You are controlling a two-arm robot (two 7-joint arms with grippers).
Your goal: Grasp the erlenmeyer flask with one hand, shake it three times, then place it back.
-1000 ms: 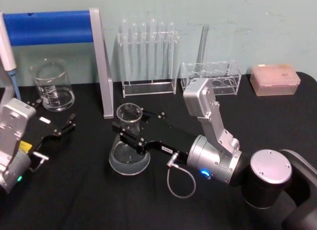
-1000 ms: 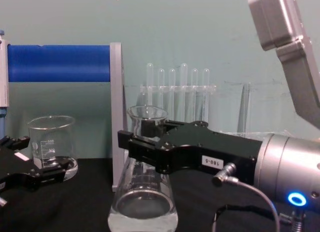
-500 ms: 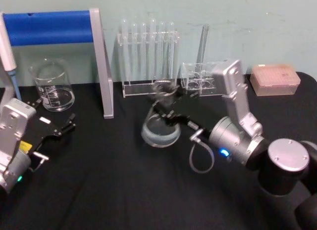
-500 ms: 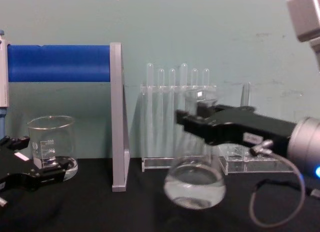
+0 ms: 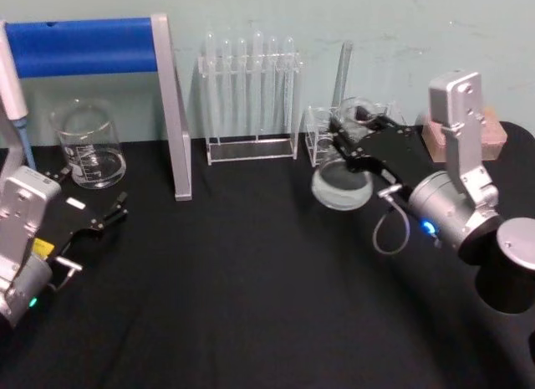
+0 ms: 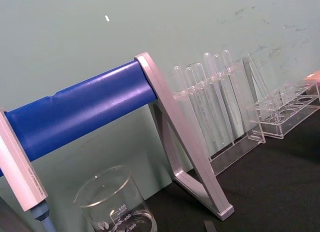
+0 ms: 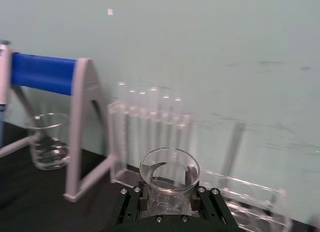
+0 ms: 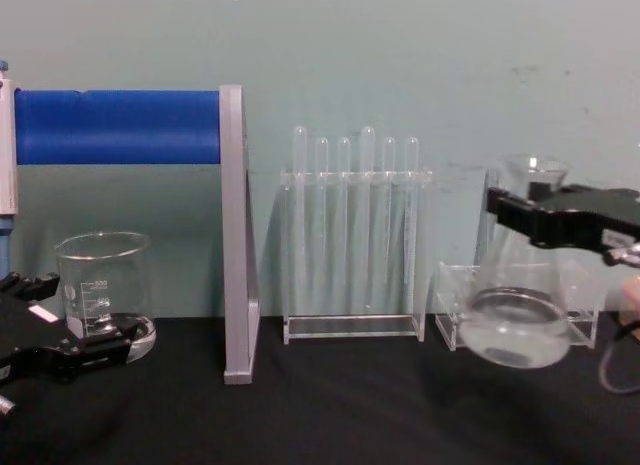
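The erlenmeyer flask was held clear of the black table at the right rear. It was tilted, with its neck clamped between the jaws of the right gripper, and a little clear liquid was seen in its base. No marks on its glass could be read. A clear rack behind it was partly hidden, and a pink box was largely covered by the right arm. In the chest view the gripper was cut off at the right edge. A rack of test tubes was seen at the middle rear, beside a blue-barred stand. Graduations were printed on a beaker at the left, and some of their figures could be read. The left gripper was parked near it with jaws spread on nothing, and its white label was unreadable.
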